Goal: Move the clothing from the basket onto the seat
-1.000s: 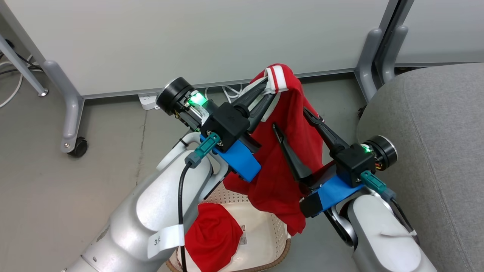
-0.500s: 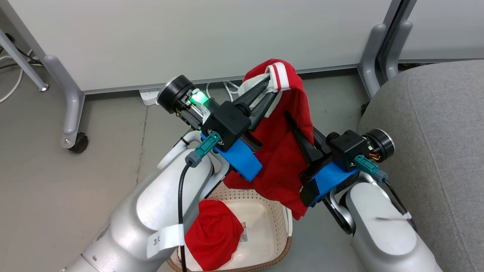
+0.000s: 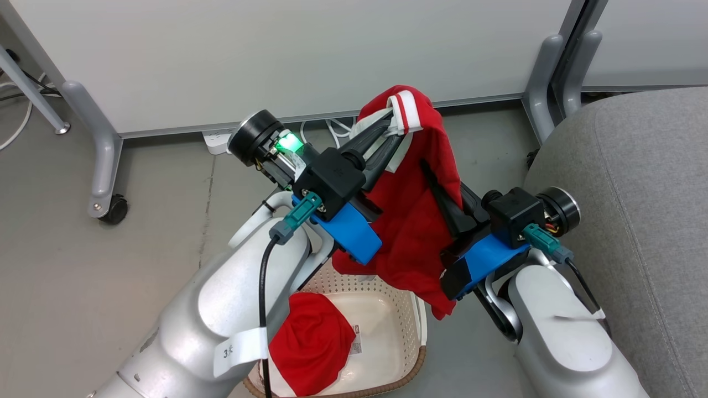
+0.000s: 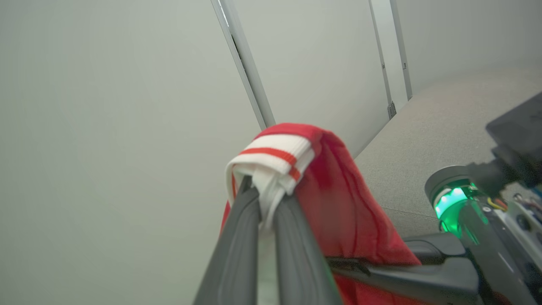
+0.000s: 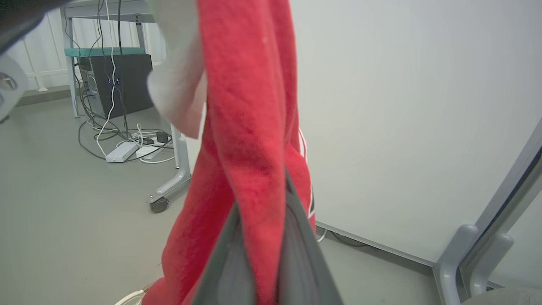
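Observation:
A red garment (image 3: 415,221) with white-and-red striped trim hangs in the air above the basket (image 3: 412,326). My left gripper (image 3: 394,126) is shut on its striped trim at the top; in the left wrist view its fingers (image 4: 243,237) pinch the white band (image 4: 271,156). My right gripper (image 3: 432,172) is shut on a fold of the same garment lower down, and red cloth (image 5: 250,127) runs between its fingers (image 5: 296,245). A second red garment (image 3: 312,342) lies bunched in the cream basket. The grey seat (image 3: 636,193) is at the right.
A white partition panel (image 3: 287,55) on grey feet with a caster (image 3: 113,213) stands behind. A power strip and cables (image 3: 218,145) lie on the floor by it. A computer tower (image 5: 114,82) with cables sits under a table.
My right gripper, open around the hanging garment a second ago, has shut on its cloth and shifted slightly toward the left gripper. The left gripper holds still.

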You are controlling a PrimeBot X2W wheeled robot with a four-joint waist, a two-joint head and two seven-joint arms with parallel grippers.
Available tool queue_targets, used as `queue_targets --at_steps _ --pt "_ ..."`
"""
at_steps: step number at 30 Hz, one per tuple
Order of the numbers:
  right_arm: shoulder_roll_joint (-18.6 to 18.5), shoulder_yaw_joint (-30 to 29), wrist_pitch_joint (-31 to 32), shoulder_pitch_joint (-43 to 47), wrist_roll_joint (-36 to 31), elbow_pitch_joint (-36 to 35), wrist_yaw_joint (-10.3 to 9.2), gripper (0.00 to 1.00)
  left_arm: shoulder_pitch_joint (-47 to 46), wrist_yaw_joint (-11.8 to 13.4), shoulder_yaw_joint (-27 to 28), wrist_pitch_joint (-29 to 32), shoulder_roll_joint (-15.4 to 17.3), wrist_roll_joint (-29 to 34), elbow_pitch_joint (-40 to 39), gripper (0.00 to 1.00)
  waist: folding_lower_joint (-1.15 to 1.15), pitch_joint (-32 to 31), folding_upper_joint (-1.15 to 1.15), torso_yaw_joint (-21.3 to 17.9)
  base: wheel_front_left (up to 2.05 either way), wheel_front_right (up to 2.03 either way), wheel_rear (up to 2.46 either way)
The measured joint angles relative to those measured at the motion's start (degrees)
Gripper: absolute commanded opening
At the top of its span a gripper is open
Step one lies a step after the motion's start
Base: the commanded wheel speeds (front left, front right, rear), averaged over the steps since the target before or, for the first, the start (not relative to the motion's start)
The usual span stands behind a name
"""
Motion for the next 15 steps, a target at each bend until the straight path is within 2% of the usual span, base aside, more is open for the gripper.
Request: queue_targets --at_steps 6,7,8,15 --pt "0.0 -0.1 0.0 0.0 0.1 -0.4 0.00 0.00 0.0 0.0 0.0 0.0 0.2 0.0 0.1 0.00 0.00 0.0 0.00 -0.1 0.00 0.00 0.00" --pt "0.0 -0.2 0.0 0.0 0.3 -0.5 0.00 0.00 0.0 0.0 0.0 0.0 0.2 0.0 0.3 0.27 0.00 0.0 0.00 -0.1 0.00 0.00 0.00" --pt "0.0 -0.3 0.0 0.0 0.5 -0.7 0.00 0.00 0.0 0.0 0.1 0.0 0.2 0.0 0.3 1.00 0.00 0.1 0.00 -0.2 0.00 0.00 0.00" --pt "0.0 -1.3 0.0 0.0 1.1 -1.6 0.00 0.00 0.1 0.0 -0.3 0.0 0.2 -0.5 0.6 1.00 0.00 0.5 0.00 -0.6 0.00 0.00 0.00"
